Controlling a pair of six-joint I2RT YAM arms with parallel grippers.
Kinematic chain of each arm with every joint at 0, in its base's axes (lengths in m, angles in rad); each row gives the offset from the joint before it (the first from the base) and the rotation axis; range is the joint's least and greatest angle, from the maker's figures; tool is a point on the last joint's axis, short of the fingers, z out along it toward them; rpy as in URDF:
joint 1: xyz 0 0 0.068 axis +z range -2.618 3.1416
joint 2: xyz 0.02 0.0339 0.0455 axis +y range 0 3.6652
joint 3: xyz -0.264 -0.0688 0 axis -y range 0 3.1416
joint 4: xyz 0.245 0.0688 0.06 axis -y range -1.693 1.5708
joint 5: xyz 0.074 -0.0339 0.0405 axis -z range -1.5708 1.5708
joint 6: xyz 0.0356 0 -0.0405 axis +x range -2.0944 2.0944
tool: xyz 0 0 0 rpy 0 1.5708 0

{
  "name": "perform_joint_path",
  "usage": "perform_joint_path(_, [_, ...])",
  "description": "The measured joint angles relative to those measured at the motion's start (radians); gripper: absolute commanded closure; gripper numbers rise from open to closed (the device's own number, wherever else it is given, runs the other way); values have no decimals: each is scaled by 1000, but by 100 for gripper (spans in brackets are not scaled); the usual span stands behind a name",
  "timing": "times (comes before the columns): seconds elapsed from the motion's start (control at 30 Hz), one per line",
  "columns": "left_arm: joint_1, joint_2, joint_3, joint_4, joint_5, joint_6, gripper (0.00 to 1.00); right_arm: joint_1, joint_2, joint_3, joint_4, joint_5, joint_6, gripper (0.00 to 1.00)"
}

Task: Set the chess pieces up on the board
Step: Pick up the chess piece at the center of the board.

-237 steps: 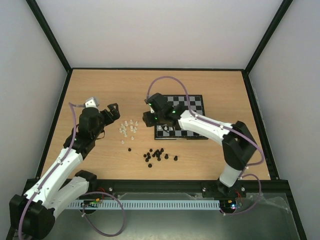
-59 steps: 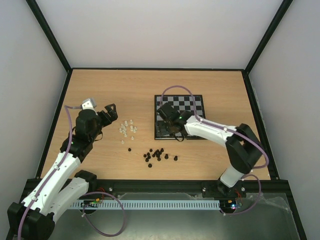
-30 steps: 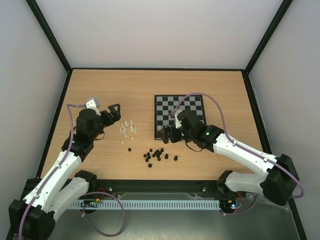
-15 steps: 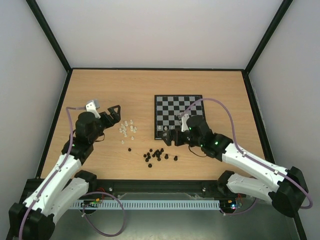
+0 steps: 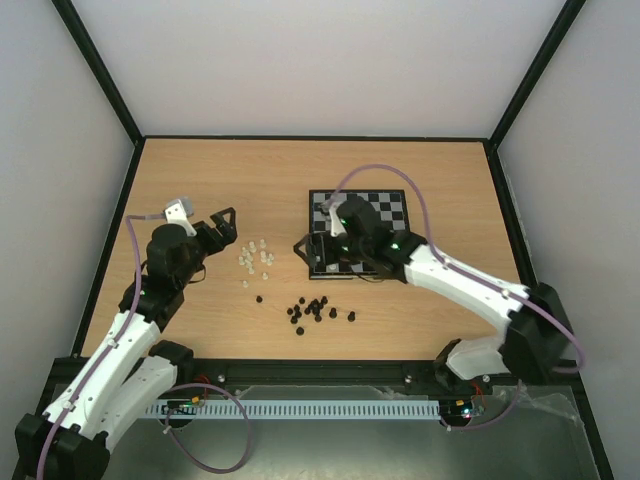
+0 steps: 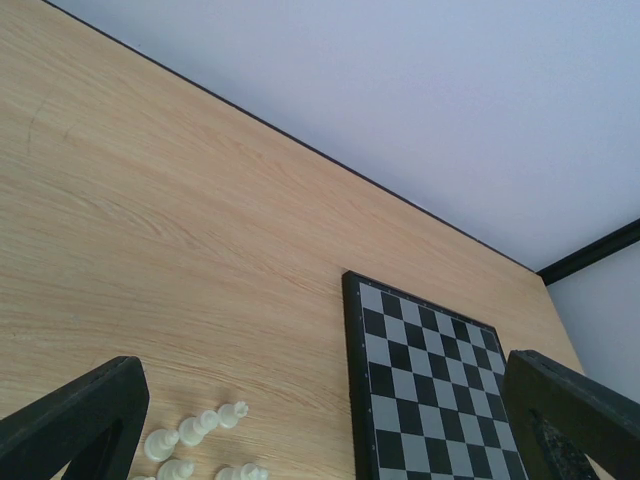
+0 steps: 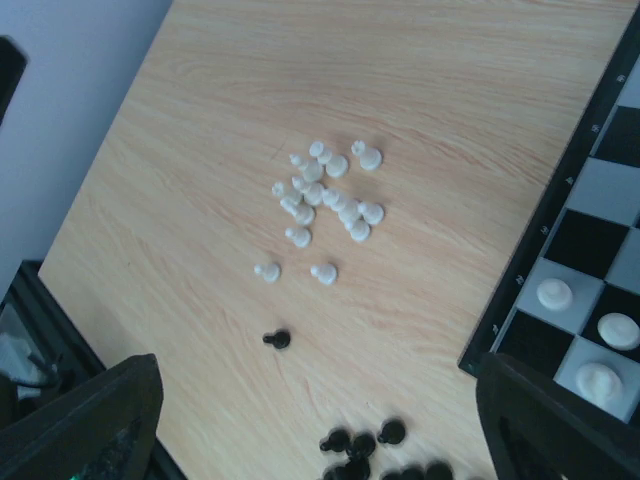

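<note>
Both tools spread wide, neither gripping anything

The right tool (image 7: 315,370) hangs with its fingers apart over the near-left corner of the board (image 7: 560,230), where three white pieces sit on the squares. The left tool (image 6: 322,365), likewise apart, hangs just left of the loose cluster of chess pieces (image 5: 257,257) on the bench (image 5: 430,170), left of the board. Black pieces (image 5: 318,308) lie scattered nearer the arm bases.
</note>
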Motion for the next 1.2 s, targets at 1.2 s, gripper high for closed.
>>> perform_joint_path(1.2, [35,73,-11,8,-45,-2,1,120,734,630,-202,277,-223,52])
